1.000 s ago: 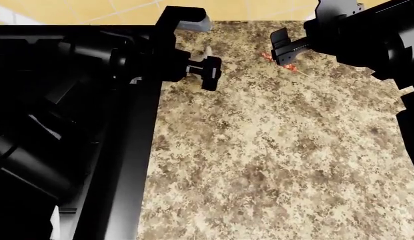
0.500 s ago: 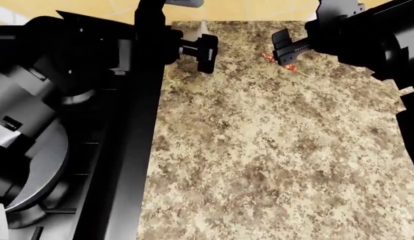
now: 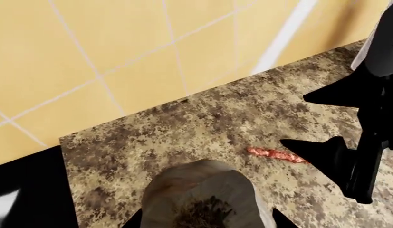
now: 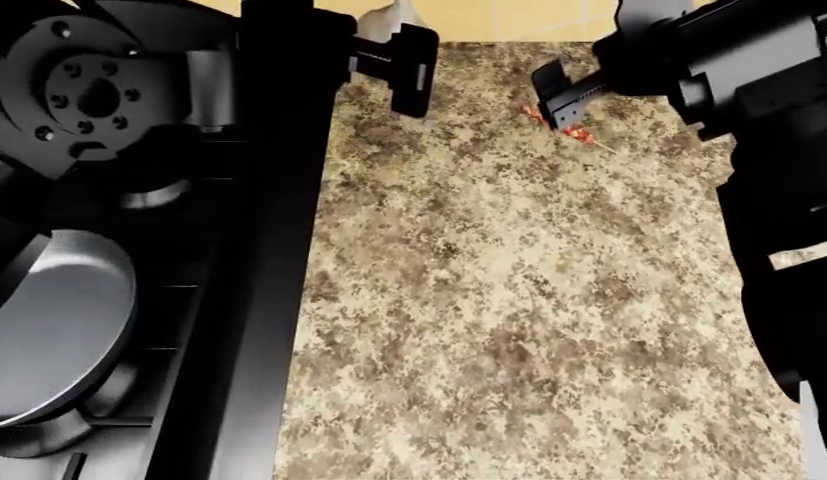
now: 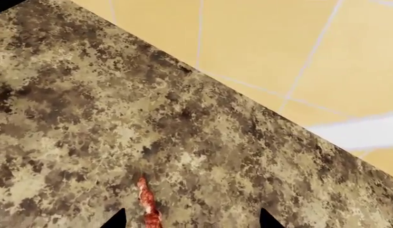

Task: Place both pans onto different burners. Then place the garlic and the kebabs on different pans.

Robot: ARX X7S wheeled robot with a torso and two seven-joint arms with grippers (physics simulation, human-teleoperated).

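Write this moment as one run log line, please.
left hand: holding garlic, raised near stove edge | right hand: open over kebab on counter | grey pan: on stove

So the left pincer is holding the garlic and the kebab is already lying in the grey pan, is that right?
Not quite: the left pincer does hold the garlic, but the kebab lies on the counter near the wall, as the left wrist view shows.

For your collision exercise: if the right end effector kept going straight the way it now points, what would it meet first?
Most likely the kebab, lying on the countertop between the open fingertips of the right end effector; depth is uncertain.
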